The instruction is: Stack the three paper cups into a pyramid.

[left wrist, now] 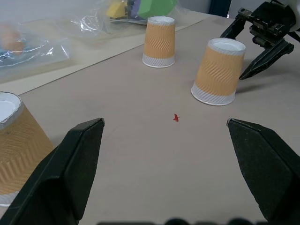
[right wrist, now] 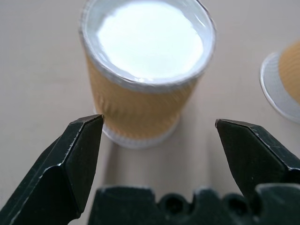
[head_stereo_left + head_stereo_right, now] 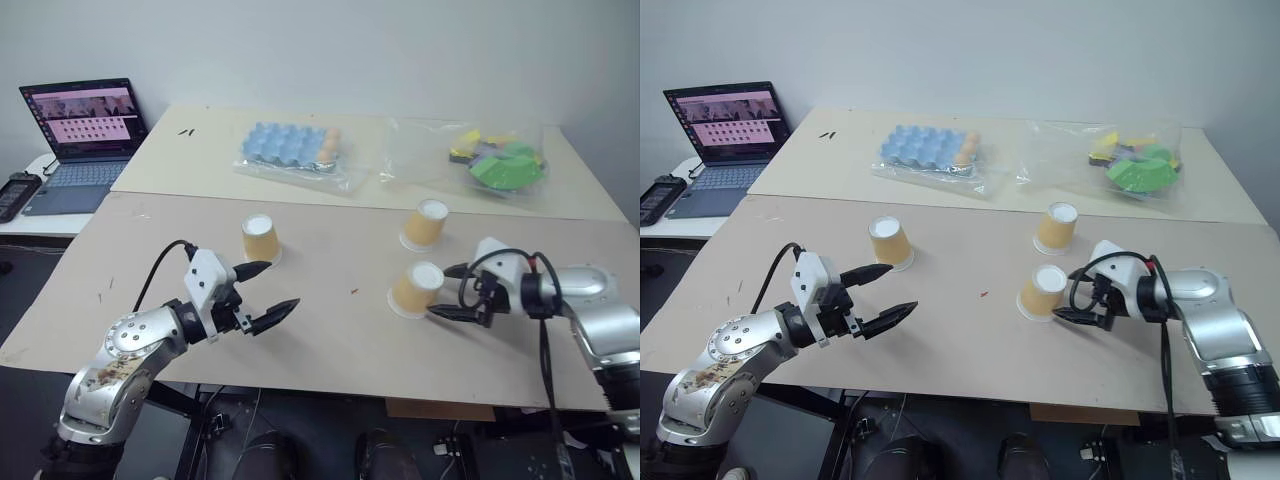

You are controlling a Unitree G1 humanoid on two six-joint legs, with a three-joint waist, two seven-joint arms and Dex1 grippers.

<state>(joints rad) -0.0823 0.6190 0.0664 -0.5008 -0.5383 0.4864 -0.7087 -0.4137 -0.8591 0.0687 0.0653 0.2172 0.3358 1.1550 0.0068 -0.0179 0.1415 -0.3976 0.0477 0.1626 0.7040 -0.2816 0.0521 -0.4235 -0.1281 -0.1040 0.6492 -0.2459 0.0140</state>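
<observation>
1. The left cup (image 3: pixel 260 238) stands upside down on the brown table (image 3: pixel 330 340). Its white flat bottom faces up and its wide rim sits on the table. Its long way runs straight up and down. It is on the robot's left side, well apart from the other two cups.
2. The left gripper (image 3: pixel 262 294) is just in front of that cup, a bit nearer the robot. Its two black fingers are spread wide and hold nothing. It does not touch the cup. It lies about level and points toward the right side of the table.
3. A tiny red speck (image 1: pixel 176 117) lies on the table between the left cup and the other two.
4. The near right cup (image 3: pixel 416 288) is also upside down and upright, with its white bottom up.
5. The far right cup (image 3: pixel 427 224) stands the same way, just behind the near one, not touching it.
6. The right gripper (image 3: pixel 447 292) is just beside the near right cup, on its right. Its fingers are spread wide, with the cup in front of the gap between them. They hold nothing, and I see no touch.
7. No cup sits on another cup.
</observation>
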